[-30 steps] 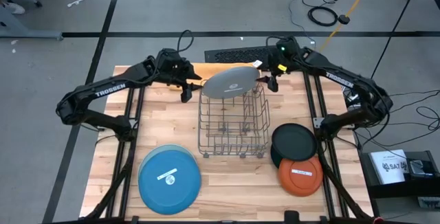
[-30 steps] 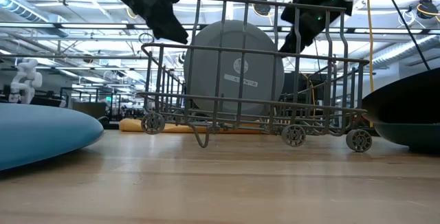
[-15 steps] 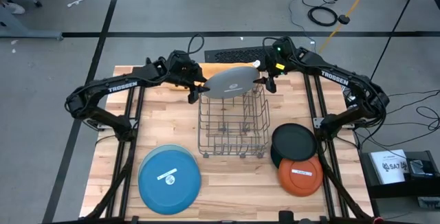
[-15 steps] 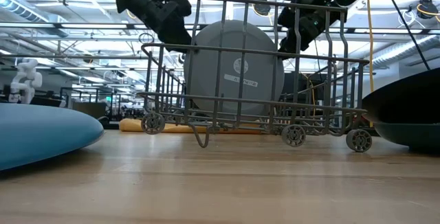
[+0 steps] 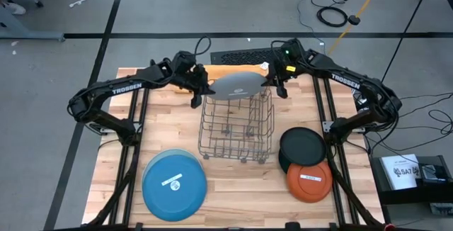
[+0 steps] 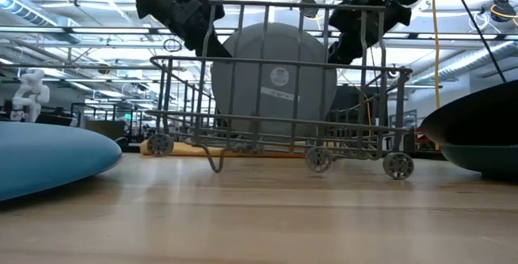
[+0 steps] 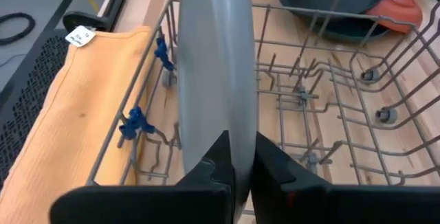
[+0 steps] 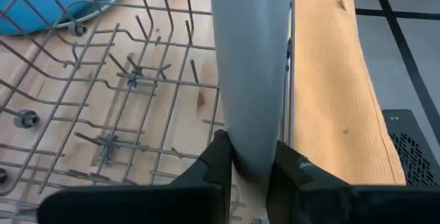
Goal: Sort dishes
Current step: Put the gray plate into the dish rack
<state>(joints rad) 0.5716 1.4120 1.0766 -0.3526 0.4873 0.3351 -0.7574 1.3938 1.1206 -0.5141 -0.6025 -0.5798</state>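
Observation:
A large grey plate (image 5: 237,86) stands on edge in the far end of the wire rack (image 5: 236,132), its lower part down between the wires. My left gripper (image 5: 202,89) is shut on its left rim and my right gripper (image 5: 271,83) on its right rim. In the low view the plate (image 6: 275,82) shows behind the rack's bars with a white sticker on its face. A large blue plate (image 5: 174,183) lies flat at the near left. A smaller black plate (image 5: 303,144) and an orange plate (image 5: 309,181) lie at the near right, the black one overlapping the orange one's far edge. My left gripper pinches the grey plate's rim (image 7: 237,138) between its two fingers, one on each face, on the plate's left side. The fingers (image 7: 216,165) come from the table's left, slanting down. The plate stands upright, its lower part inside the rack. My right gripper pinches the plate's rim (image 8: 251,148) on its right side, with one finger on each face. Its fingers (image 8: 285,165) come from the table's right, slanting down. The plate stays upright between the two grips.
An orange cloth (image 5: 233,71) lies along the table's far edge behind the rack, next to a dark mat (image 5: 241,56). Bare wood lies between the rack and the blue plate.
My left gripper has moved right and down to the grey plate's rim. Both grippers have shut on the plate. The rack and the plate in it have slid a little toward the table's left, and the plate has turned slightly, its sticker now tilted.

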